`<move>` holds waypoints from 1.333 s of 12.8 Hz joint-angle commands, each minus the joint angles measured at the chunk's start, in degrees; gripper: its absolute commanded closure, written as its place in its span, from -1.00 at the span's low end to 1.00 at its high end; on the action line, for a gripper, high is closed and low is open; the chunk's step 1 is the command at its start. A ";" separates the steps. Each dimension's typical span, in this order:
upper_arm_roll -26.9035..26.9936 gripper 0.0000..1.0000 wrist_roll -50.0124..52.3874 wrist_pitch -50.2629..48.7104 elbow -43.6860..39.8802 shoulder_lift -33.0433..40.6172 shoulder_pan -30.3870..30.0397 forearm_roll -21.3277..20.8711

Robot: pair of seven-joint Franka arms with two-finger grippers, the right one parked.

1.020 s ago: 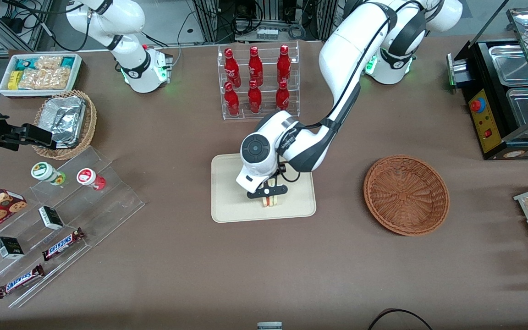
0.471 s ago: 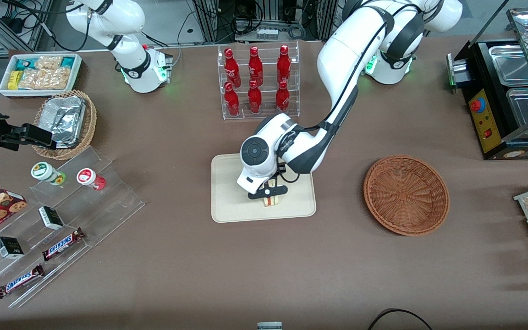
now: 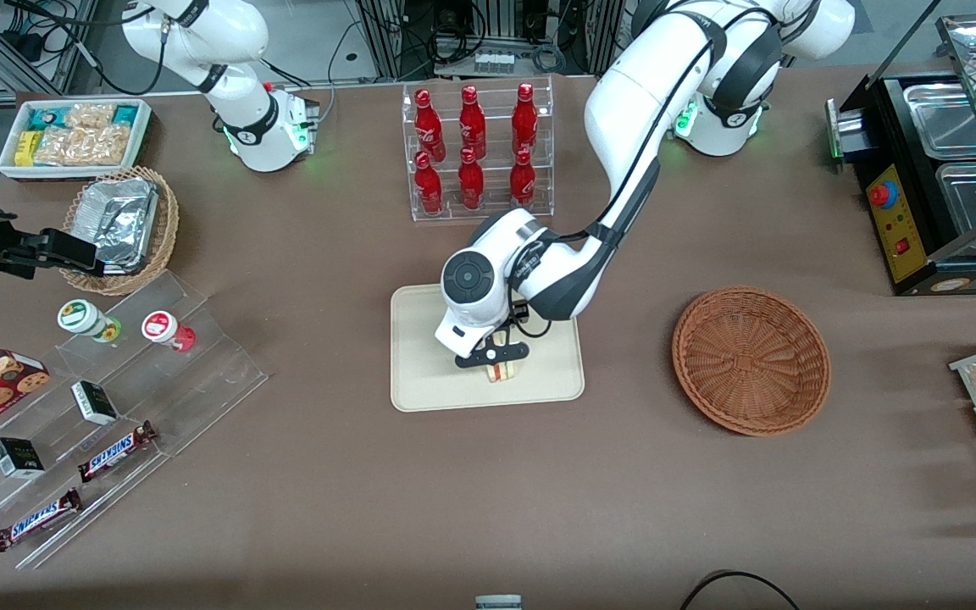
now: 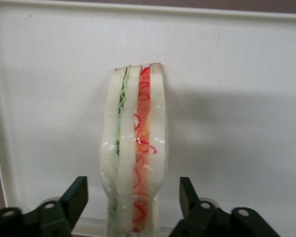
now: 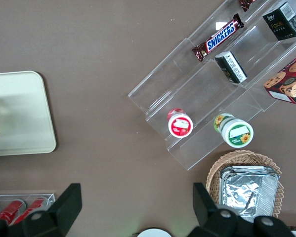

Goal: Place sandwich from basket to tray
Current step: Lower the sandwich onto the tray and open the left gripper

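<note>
Since a second ago the left arm's wrist has come down a touch, while the sandwich (image 3: 501, 372) has kept its place on the tray (image 3: 420, 373). The gripper (image 3: 495, 357) hangs just above the sandwich, over the middle of the tray. In the wrist view the fingers (image 4: 77, 196) stand apart, one at each flank of the wedge, with a clear gap between each pad and the bread; they hold nothing. The sandwich (image 4: 134, 148) stands on edge between them, its green layer toward one finger and its red-orange layer toward the other. In the front view the basket (image 3: 751, 360) sits at about three o'clock from the tray, well apart, with nothing visible in it.
</note>
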State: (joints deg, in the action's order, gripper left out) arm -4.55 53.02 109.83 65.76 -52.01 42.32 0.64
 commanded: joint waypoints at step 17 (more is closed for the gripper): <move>0.59 -1.00 -17.83 -12.87 1.47 14.11 -12.77 0.06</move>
State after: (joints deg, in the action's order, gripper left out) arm -3.49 39.17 99.90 64.25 -42.00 32.35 0.52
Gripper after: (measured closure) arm 0.000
